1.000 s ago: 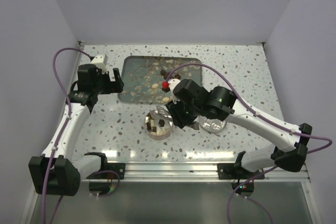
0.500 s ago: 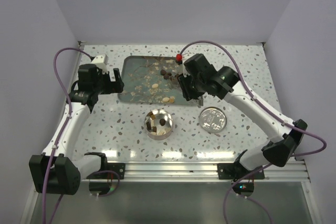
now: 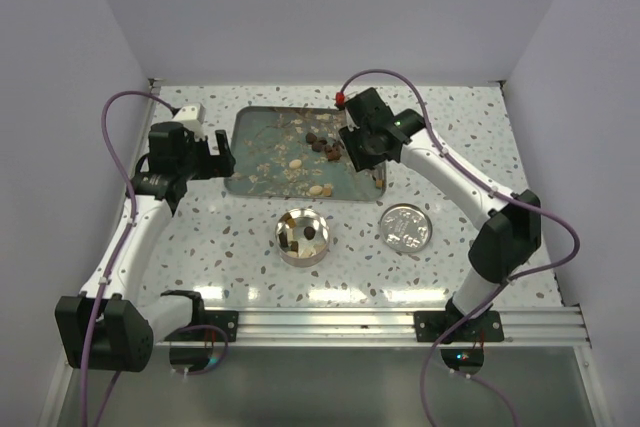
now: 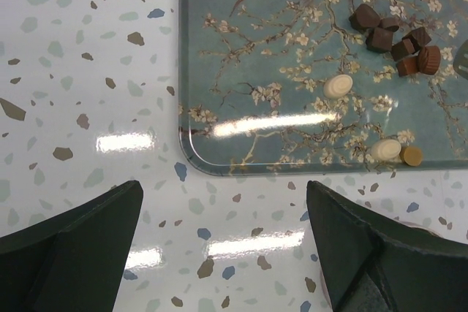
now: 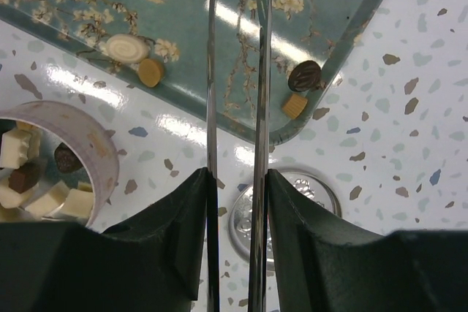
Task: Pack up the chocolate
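Right wrist view shows the right gripper [image 5: 235, 180] clamped on a pair of tweezers [image 5: 212, 93]. Their thin blades reach over the near-right corner of the tray [image 5: 351, 16]. The tips run out of the picture, so we cannot tell whether a piece sits between them. The left gripper [image 4: 223, 246] hangs with jaws wide apart above the tray's near-left corner, holding nothing.

The chocolate [image 4: 391, 34] lies mostly on the tray: a dark cluster toward the far-right, cream and tan pieces along the near edge, and two more in the near-right corner. Several pieces are already in the tin [image 5: 99, 151], on the bench just off the tray's near edge.

We judge a slip to be the main risk. The narrow blades could squeeze a rounded piece sideways and flick it onto the bench, or scatter the crowded dark cluster. A piece pinched off-centre may drop before it reaches the tin.
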Tool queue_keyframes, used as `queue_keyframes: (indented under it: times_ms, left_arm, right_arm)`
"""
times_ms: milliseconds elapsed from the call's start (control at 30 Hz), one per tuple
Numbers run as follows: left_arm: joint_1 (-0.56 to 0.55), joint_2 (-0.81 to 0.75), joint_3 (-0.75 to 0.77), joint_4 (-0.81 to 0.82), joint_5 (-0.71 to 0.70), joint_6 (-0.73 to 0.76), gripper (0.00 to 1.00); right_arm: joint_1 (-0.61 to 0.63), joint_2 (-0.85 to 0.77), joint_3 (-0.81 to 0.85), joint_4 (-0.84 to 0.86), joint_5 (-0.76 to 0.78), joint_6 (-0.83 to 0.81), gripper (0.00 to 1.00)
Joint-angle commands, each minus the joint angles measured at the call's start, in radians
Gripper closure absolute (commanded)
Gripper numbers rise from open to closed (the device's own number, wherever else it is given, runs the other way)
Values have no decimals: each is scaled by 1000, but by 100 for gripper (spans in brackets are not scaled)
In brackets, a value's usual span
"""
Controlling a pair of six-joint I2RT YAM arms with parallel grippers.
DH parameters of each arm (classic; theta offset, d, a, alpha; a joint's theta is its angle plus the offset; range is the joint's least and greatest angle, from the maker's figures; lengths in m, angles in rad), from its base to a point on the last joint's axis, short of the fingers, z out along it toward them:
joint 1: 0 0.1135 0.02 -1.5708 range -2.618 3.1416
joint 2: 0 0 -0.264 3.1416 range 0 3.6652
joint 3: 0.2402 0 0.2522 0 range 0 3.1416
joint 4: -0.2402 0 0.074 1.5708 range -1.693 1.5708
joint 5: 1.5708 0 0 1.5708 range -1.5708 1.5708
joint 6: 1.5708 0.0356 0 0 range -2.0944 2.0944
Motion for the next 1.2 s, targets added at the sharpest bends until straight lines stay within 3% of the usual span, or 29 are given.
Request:
queue_keyframes:
  times_ms: [0, 1167]
  left_arm:
    - [6, -23, -3, 23, -13, 10, 0]
    - [6, -22, -54, 47, -24, 25, 0]
  right_arm:
    - [4, 7, 26, 70, 21, -20, 60]
    - [4, 128, 69, 70, -7, -1, 57]
